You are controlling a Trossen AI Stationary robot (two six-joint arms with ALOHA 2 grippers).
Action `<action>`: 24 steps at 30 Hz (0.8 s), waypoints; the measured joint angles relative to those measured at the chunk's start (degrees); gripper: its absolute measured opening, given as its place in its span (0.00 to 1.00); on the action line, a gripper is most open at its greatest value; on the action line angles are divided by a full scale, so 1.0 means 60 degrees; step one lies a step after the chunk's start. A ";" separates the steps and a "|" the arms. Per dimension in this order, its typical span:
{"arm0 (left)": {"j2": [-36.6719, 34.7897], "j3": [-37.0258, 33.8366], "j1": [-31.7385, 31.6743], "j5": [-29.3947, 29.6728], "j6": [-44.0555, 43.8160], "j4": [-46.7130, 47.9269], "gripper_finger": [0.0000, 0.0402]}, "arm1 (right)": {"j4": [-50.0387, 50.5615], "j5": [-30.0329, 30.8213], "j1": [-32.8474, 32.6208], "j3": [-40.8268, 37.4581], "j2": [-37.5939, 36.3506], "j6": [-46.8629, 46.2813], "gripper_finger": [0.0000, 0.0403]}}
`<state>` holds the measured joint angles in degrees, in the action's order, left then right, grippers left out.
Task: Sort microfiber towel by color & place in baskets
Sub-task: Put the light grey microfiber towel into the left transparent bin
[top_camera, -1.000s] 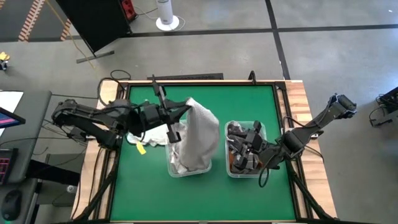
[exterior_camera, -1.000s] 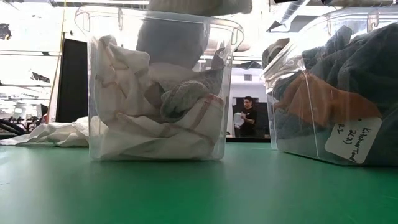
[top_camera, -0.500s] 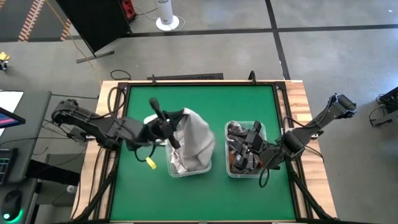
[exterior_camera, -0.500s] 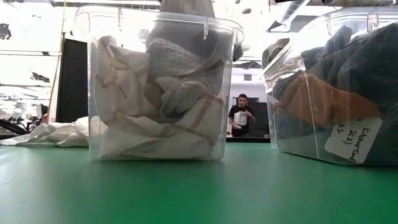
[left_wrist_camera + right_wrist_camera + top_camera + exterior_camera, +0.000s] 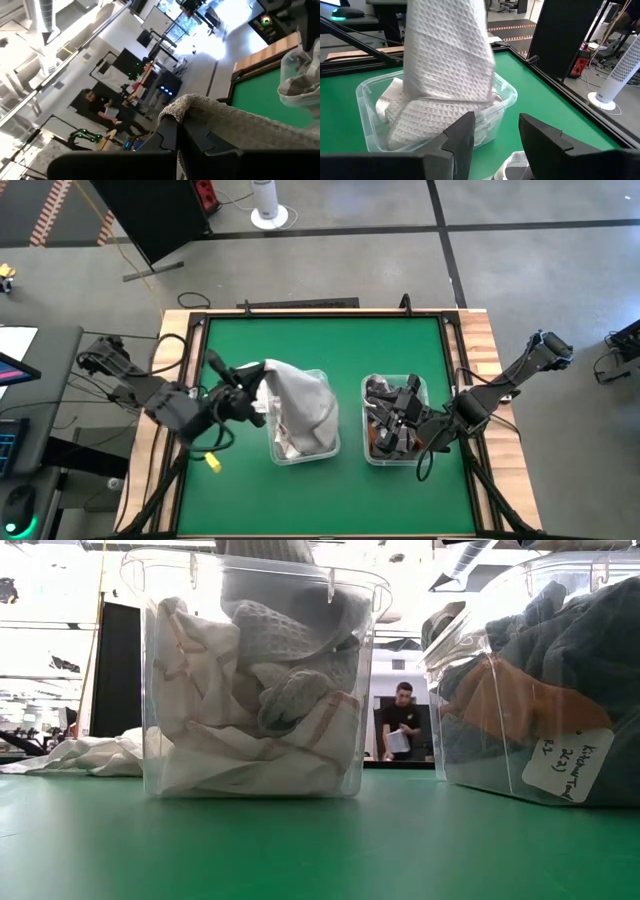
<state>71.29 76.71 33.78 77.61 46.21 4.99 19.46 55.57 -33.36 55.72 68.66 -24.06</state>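
Left end effector [image 5: 250, 402] gripping towel [image 5: 300, 405] (grey), over basket [image 5: 325, 448]

The left basket [image 5: 255, 675] was clear, glossy plastic, and so was the right basket [image 5: 392, 420]. A waffle-weave cloth towel [image 5: 447, 55], light grey and rough-textured, draped into the left basket. The table [image 5: 320, 350] wore matt green felt-like covering with a bare wood border [image 5: 495, 380]. A paper tag [image 5: 566, 765] showed on the right basket.
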 joint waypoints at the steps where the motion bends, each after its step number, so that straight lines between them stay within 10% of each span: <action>1: -0.0040 0.0000 0.0117 0.0094 0.0060 -0.0094 0.00 | 0.0004 0.0000 0.0000 0.0000 0.0000 -0.0010 0.46; 8: -0.0081 0.0000 0.0708 0.0097 0.0857 -0.0509 0.00 | -0.0003 0.0000 0.0004 0.0000 0.0000 -0.0010 0.46; 24: 0.0010 0.0004 -0.1094 -0.5748 -0.4058 0.2764 0.00 | -0.0040 0.0000 0.0084 0.0000 0.0000 0.0015 0.46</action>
<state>71.35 76.73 27.21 43.13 21.86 21.57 19.22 55.57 -32.86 55.72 68.66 -23.97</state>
